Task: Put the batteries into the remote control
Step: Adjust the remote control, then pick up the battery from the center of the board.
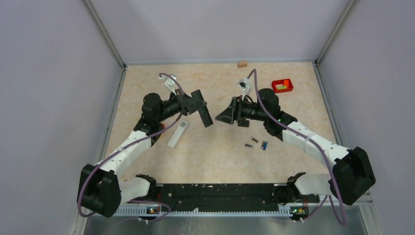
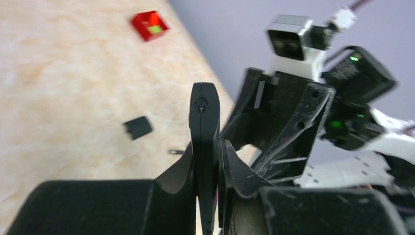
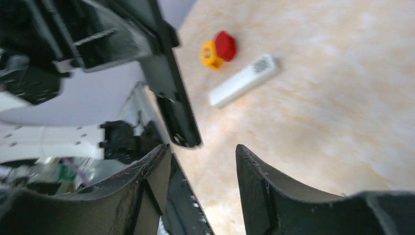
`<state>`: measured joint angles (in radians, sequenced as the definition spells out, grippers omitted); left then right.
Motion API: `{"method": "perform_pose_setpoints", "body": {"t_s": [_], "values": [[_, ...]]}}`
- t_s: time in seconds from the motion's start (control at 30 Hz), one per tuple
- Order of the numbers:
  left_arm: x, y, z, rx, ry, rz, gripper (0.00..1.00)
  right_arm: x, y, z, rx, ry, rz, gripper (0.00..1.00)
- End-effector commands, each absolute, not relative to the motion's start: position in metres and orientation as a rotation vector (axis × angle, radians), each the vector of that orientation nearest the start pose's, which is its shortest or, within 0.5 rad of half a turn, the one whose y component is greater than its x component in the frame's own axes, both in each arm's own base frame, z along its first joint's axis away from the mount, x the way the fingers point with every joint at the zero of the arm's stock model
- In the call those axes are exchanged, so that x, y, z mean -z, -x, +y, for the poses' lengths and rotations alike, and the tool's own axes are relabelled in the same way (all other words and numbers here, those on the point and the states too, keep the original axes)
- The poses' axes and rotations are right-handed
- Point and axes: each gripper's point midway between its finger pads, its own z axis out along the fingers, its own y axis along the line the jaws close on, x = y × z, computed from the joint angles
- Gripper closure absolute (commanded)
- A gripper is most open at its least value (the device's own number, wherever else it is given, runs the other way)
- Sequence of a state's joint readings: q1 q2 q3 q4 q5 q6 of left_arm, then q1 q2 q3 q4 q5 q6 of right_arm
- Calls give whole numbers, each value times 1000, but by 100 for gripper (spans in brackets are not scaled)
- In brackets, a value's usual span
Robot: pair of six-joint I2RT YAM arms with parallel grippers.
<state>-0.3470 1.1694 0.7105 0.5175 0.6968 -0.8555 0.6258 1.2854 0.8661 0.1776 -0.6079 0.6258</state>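
Note:
My left gripper is shut on a black remote control and holds it on edge above the table; it shows between the jaws in the left wrist view. My right gripper is open and empty, facing the remote's free end from the right, apart from it. Two dark batteries and a small blue piece lie on the table under the right forearm. One battery shows in the left wrist view.
A white remote lies on the table below the left gripper. A small black flat piece lies near the batteries. A red box stands at the back right, a small wooden block by the back wall. A red-and-yellow object lies beyond the white remote.

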Motion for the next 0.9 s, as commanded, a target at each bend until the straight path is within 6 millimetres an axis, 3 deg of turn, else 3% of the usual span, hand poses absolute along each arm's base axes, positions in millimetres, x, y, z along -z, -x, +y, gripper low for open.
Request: {"method": "perform_pose_setpoints", "body": {"t_s": [0.0, 0.07, 0.17, 0.43, 0.67, 0.87], "values": [[-266, -319, -219, 1132, -56, 1800, 100, -208, -271, 267, -990, 312, 2137, 52], [-262, -321, -216, 1111, -44, 1816, 100, -184, -278, 242, -787, 262, 2216, 60], [-261, -321, -215, 1101, -43, 1818, 100, -158, -280, 213, -586, 191, 2321, 65], [-258, -321, -217, 1116, -56, 1831, 100, -107, -284, 172, -258, 173, 2444, 65], [-257, -316, -220, 1139, -79, 1837, 100, -75, -285, 159, -97, 405, 2508, 63], [-256, -315, -221, 1147, -84, 1842, 100, -56, -280, 165, -111, 533, 2579, 64]]}}
